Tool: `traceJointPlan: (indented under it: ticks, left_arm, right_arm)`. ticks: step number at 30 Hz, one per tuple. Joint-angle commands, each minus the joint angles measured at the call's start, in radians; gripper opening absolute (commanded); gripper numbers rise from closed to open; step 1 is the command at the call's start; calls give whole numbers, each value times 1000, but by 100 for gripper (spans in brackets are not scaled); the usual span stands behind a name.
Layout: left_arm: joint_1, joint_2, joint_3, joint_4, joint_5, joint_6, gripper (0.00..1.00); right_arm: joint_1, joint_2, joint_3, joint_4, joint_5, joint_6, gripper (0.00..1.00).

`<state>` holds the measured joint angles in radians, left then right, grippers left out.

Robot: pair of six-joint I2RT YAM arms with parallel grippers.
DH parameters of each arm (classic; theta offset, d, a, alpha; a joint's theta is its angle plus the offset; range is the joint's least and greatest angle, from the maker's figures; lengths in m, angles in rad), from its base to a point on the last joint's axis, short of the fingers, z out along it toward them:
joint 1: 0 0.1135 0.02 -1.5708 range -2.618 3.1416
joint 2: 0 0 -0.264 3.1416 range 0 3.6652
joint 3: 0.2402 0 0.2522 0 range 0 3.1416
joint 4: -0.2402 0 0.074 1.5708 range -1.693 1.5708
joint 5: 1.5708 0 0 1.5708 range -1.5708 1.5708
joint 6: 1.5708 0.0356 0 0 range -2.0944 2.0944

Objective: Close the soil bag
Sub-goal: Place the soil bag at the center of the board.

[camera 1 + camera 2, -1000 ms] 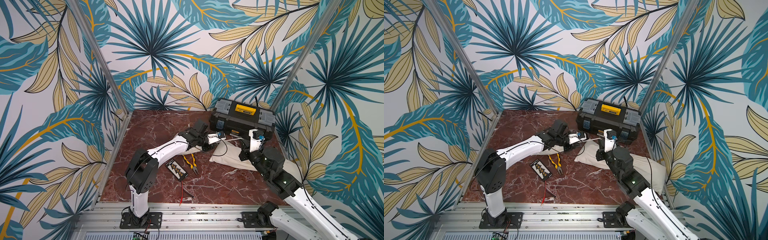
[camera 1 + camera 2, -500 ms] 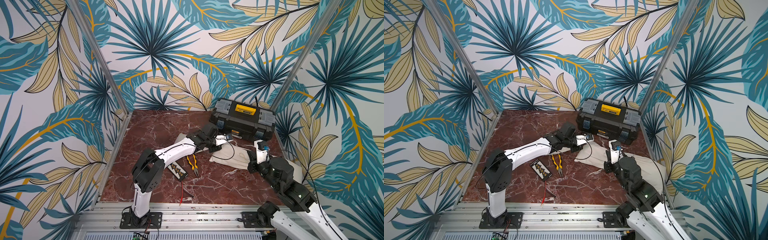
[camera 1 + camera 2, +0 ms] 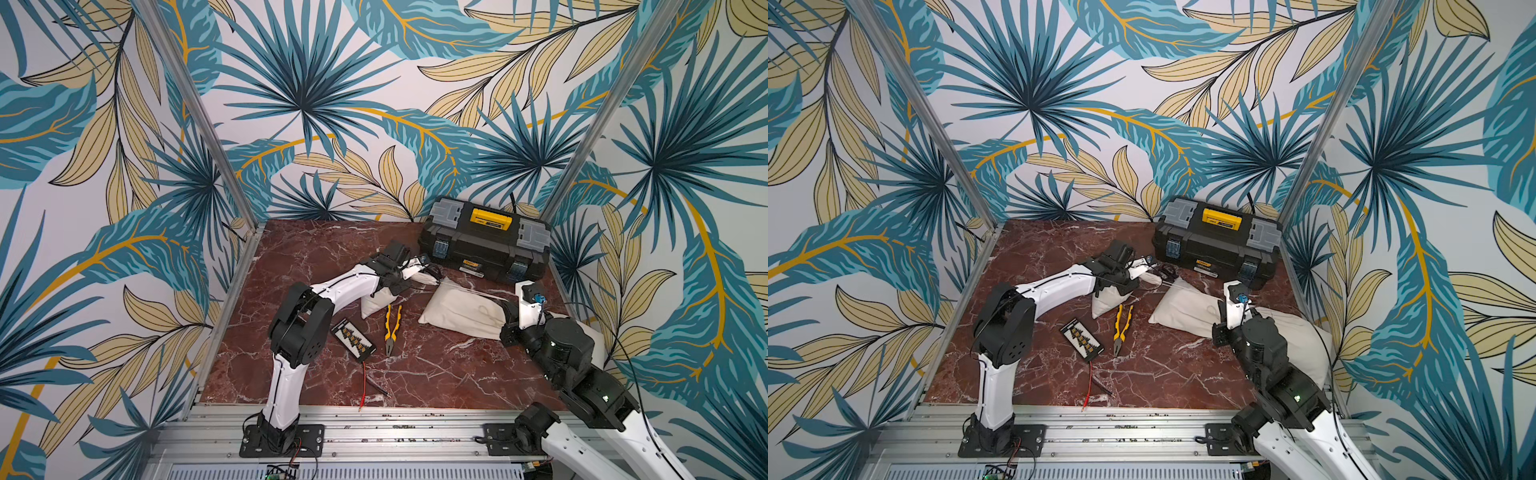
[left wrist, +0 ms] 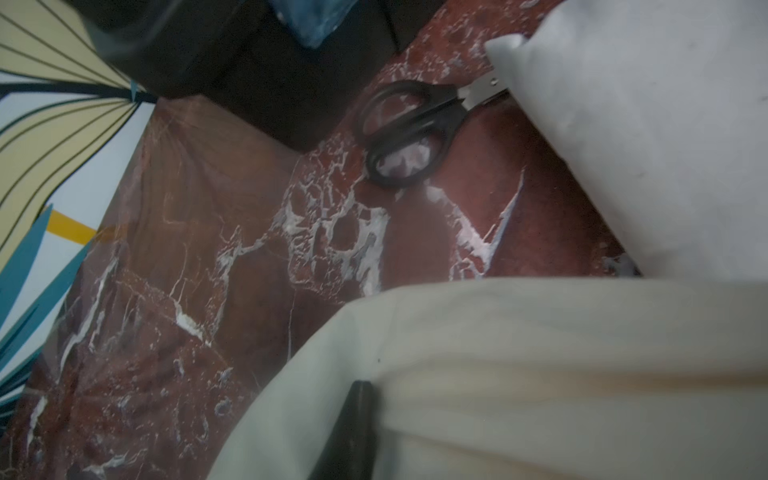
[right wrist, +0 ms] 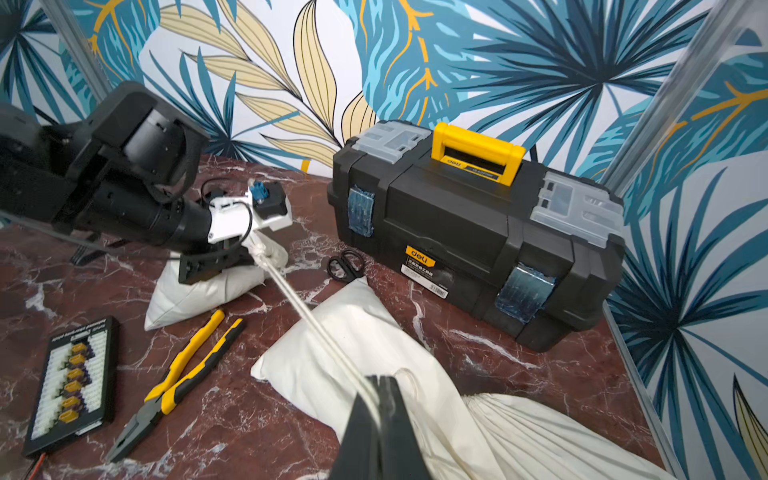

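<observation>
The soil bag (image 3: 374, 302) is a small cream cloth bag lying under my left arm. Its gathered neck (image 5: 275, 249) is lifted to my left gripper (image 3: 429, 279). In the left wrist view one dark finger (image 4: 358, 415) presses into the bag's folds, and cloth hides the other finger. A white drawstring (image 5: 307, 316) runs taut from a knot at that neck to my right gripper (image 5: 380, 380), which is shut on it. In a top view the right gripper (image 3: 503, 305) hangs over another cream bag (image 3: 453, 311), on which the drawstring's loose end lies.
A black toolbox (image 3: 484, 245) with a yellow handle stands at the back right, with black scissors (image 5: 345, 266) in front of it. Yellow pliers (image 3: 391, 328) and a black connector board (image 3: 354, 338) lie in the middle. A larger pleated cloth bag (image 5: 540, 432) lies under my right arm.
My right gripper has drawn back toward the front right with the drawstring, which is now stretched. My left gripper reached right, then came back a little to the left.
</observation>
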<state>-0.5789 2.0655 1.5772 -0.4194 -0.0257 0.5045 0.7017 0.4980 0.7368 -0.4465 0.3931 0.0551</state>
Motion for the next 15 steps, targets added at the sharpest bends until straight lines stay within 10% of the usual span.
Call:
traceJointPlan:
  ticks: [1, 10, 15]
  left_arm:
    - [198, 77, -38, -212, -469, -104, 14]
    - [345, 24, -50, -194, -595, -256, 8]
    - [256, -127, -196, 11, -442, -175, 15]
  right_arm:
    - [-34, -101, 89, 230, 283, 11, 0]
    - [-33, -68, 69, 235, 301, 22, 0]
    - [-33, 57, 1, 314, 146, 72, 0]
